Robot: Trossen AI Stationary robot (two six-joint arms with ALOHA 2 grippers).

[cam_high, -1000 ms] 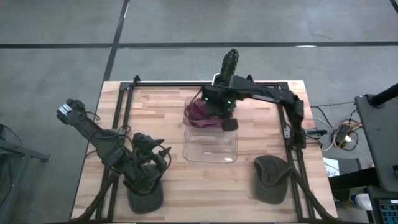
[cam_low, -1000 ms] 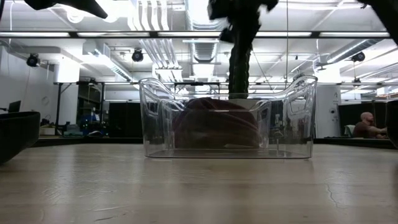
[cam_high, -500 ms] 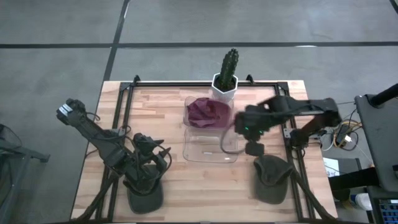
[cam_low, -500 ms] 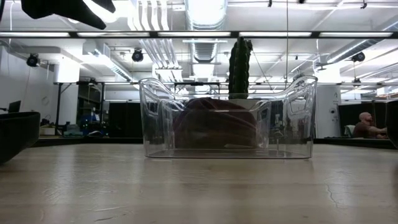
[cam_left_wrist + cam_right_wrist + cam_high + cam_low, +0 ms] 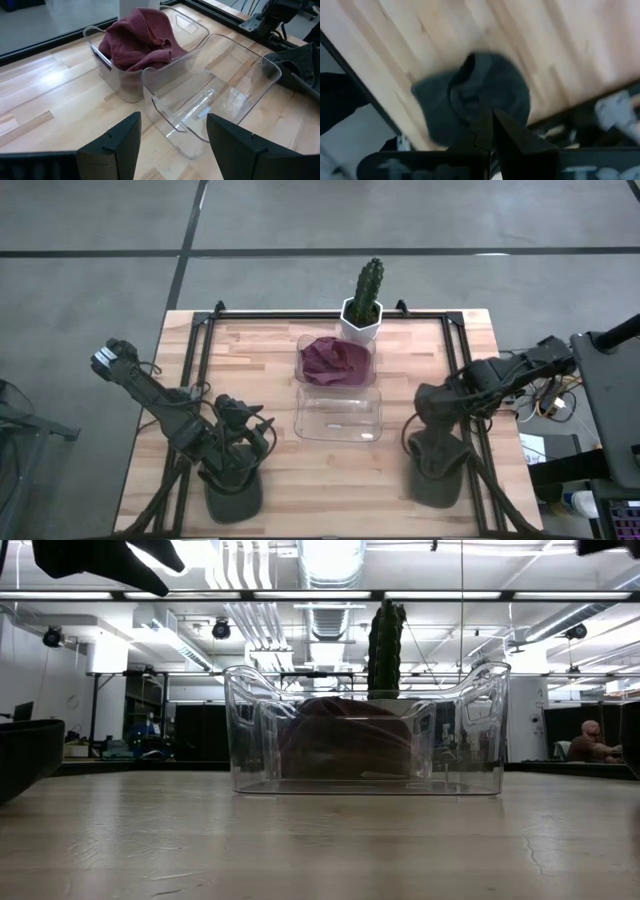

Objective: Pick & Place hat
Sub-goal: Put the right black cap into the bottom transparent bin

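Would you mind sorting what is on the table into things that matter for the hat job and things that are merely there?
Part of the job:
- dark green hat
- right end effector, above that hat
- empty clear bin
- clear bin holding the maroon hat

Just lying about:
- potted cactus
- left end effector, waiting over another dark hat

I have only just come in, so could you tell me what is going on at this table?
The right end effector hangs over the dark green hat near the table's right front corner, fingers together, not gripping it. The maroon hat already lies in the far clear bin; the near clear bin is empty. The left end effector waits open at the front left, above another dark hat.
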